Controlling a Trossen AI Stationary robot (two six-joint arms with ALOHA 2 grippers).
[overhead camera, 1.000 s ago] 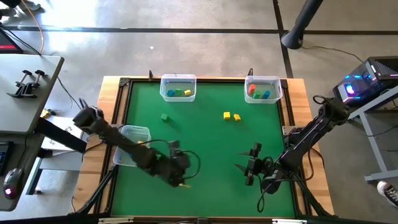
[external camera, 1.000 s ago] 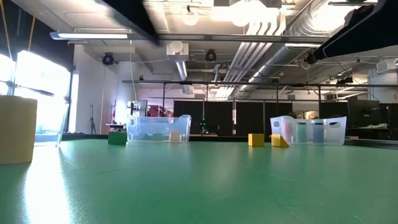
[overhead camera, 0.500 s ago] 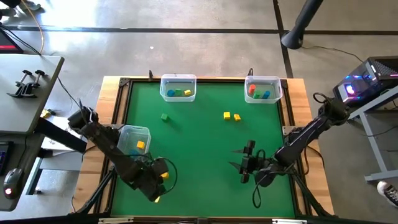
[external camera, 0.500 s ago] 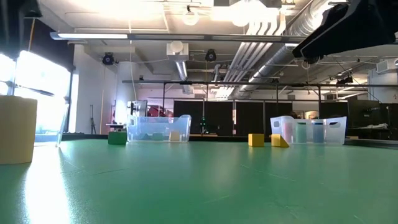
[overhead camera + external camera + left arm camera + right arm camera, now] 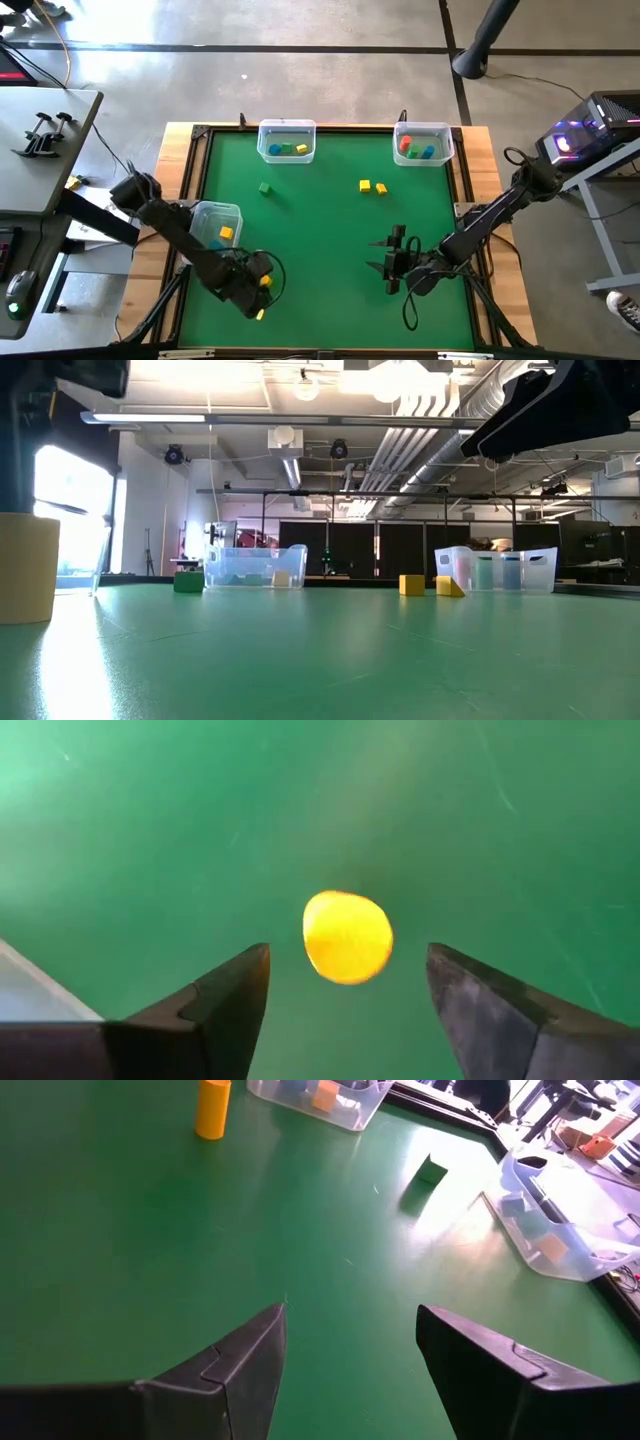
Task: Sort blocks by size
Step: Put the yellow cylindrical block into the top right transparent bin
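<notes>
The left tool (image 5: 348,982) hangs partly open directly above the yellow cylinder (image 5: 347,936), which stands beside the left bin (image 5: 213,212). Descending squarely should centre it. Farther from that bin, the right tool (image 5: 390,262) waits, open.

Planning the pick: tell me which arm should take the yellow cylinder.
Left. The left gripper hangs open right over the yellow cylinder, near the front-left bin; the right gripper waits across the table.
</notes>
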